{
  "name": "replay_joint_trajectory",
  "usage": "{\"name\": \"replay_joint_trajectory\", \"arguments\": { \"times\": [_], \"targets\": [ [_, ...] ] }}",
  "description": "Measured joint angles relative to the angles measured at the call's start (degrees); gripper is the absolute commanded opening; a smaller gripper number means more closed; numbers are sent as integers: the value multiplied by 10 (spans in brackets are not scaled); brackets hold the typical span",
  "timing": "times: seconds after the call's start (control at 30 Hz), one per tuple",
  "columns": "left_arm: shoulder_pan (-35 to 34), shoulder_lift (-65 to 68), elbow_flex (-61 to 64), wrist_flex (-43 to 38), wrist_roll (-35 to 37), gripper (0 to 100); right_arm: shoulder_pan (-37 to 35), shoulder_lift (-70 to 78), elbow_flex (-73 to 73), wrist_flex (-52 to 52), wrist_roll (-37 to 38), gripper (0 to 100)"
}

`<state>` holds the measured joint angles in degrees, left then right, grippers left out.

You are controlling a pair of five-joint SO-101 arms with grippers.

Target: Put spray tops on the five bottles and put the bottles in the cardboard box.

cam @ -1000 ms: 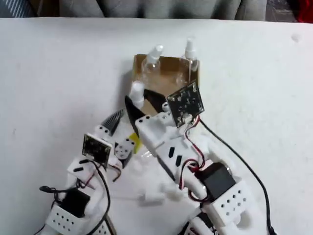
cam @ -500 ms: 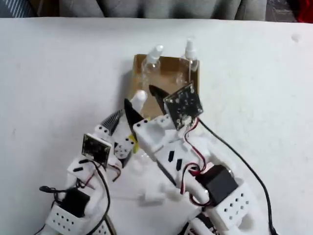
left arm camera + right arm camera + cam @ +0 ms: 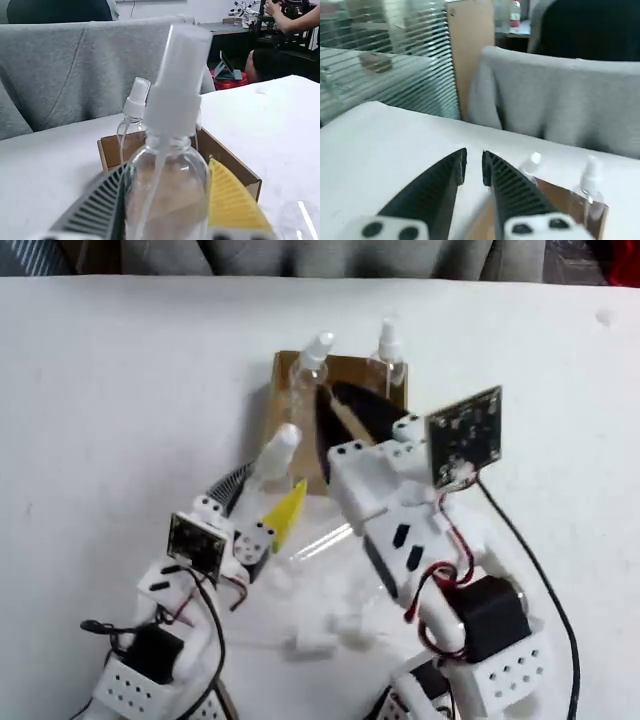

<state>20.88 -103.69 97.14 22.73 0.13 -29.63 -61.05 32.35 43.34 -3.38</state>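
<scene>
A clear bottle [image 3: 271, 462] with a white spray top [image 3: 279, 443] stands upright in my left gripper [image 3: 272, 480], shut on its body between a grey and a yellow finger, just in front of the cardboard box [image 3: 345, 375]. In the left wrist view the held bottle [image 3: 172, 180] sits close up in that gripper [image 3: 167, 210]. Two capped bottles [image 3: 312, 362] [image 3: 388, 348] stand inside the box. My right gripper [image 3: 328, 392] hangs over the box, its black fingers a narrow gap apart with nothing between them [image 3: 473, 152].
A bare clear bottle [image 3: 322, 540] lies on the white table between the two arms. Small white parts [image 3: 308, 642] lie nearer the arm bases. A grey padded backing runs along the table's far edge. Open table lies left and right of the box.
My right gripper let go of the held bottle's spray top, swung right and forward over the box, and narrowed its fingers. The left gripper and its bottle stayed put.
</scene>
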Motion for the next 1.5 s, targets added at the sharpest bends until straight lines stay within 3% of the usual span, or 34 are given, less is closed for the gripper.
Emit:
{"name": "replay_joint_trajectory", "arguments": {
  "times": [0.27, 0.63, 1.0, 1.5],
  "targets": [
    [-1, 0, 0, 0, 0, 23, 13, 0, 93, 3, 0, 15],
    [-1, 0, 0, 0, -2, 23, -72, 0, 138, -35, 0, 15],
    [-1, 0, 0, 0, -2, 23, -46, 0, 138, -18, 0, 15],
    [-31, 0, -1, 0, 0, 21, -16, 0, 138, 158, 0, 15]
  ]
}}
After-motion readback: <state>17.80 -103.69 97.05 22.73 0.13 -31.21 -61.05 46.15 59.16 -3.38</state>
